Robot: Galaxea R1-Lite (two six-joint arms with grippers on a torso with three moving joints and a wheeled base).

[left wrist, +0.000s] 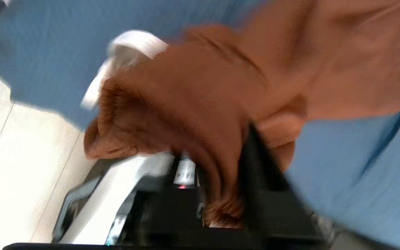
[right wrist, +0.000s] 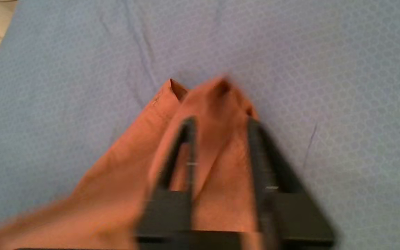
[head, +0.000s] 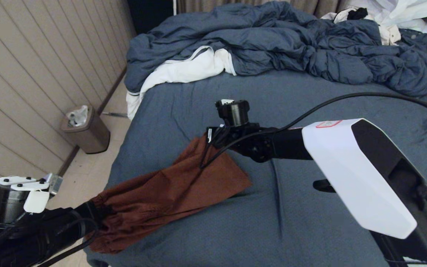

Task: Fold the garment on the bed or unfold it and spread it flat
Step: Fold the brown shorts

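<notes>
The left gripper (left wrist: 221,180) sits at the bed's near left corner, its fingers (left wrist: 259,163) parted with the garment's (head: 169,189) gathered waistband bunched between them; the shorts stretch diagonally across the bed (head: 310,207); farther in, the right gripper (right wrist: 221,139) straddles the leg hem, fingers (right wrist: 186,146) released; open sheet lies beyond, before the rumpled duvet (head: 291,44).
</notes>
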